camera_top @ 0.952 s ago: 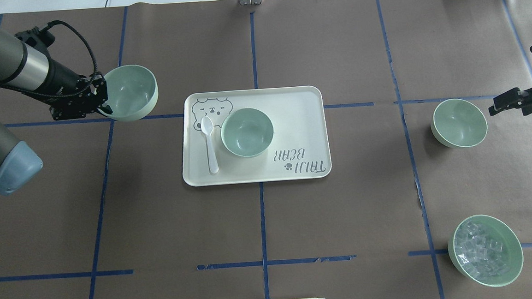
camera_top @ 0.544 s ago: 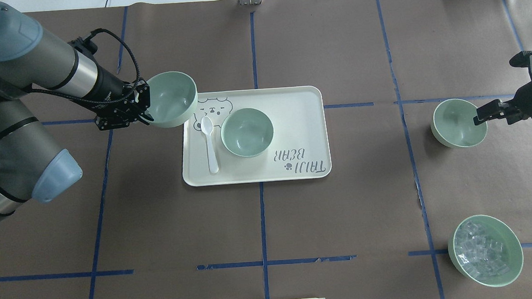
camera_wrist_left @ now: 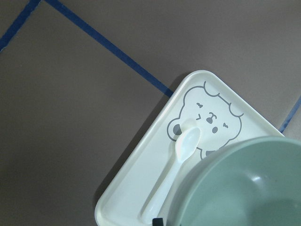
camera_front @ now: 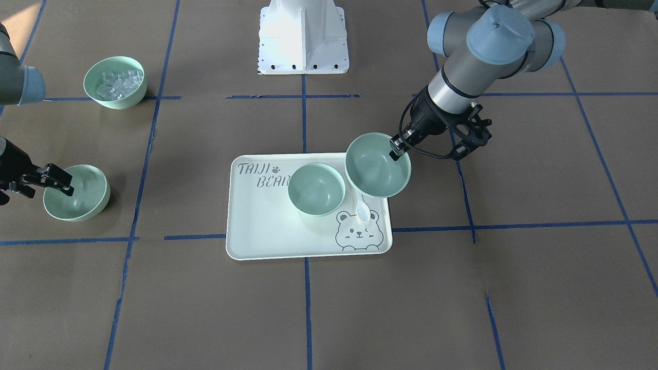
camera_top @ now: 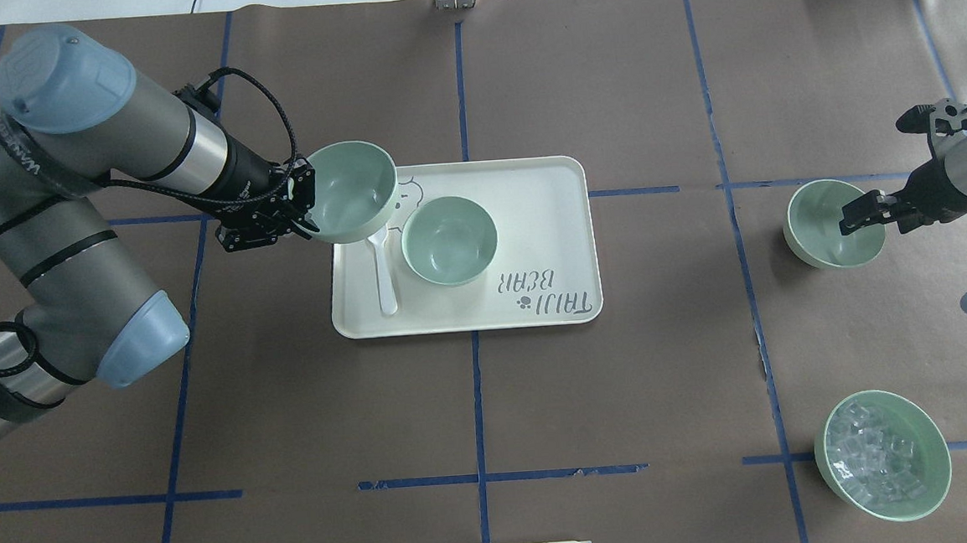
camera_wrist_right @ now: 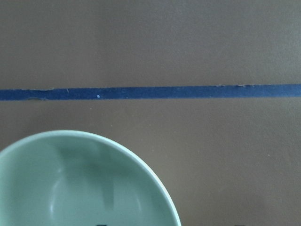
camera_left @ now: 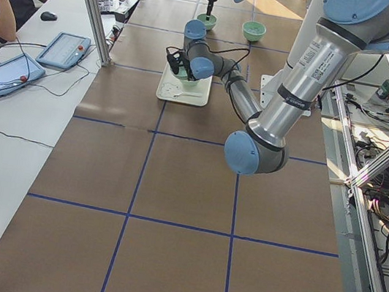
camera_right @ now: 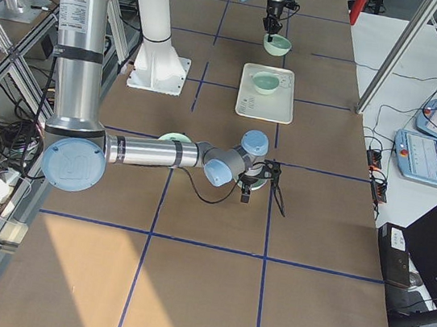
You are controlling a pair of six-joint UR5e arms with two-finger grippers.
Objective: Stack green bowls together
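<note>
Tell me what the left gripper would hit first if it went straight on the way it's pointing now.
The left gripper, shut on the held bowl, points across the tray toward the tray bowl. That bowl likely comes first, though height is hard to judge.

left arm [camera_top: 97,127] is stretched out toward mid-table, left gripper [camera_top: 305,205] pinching a green bowl [camera_top: 354,189] by the rim; right gripper [camera_top: 858,213] near the right-hand edge, fingers apart.

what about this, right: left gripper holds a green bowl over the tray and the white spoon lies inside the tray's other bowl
One slip: the white spoon lies on the tray beside the empty bowl, not inside it, as the overhead view shows. The left gripper does hold a green bowl over the tray.
</note>
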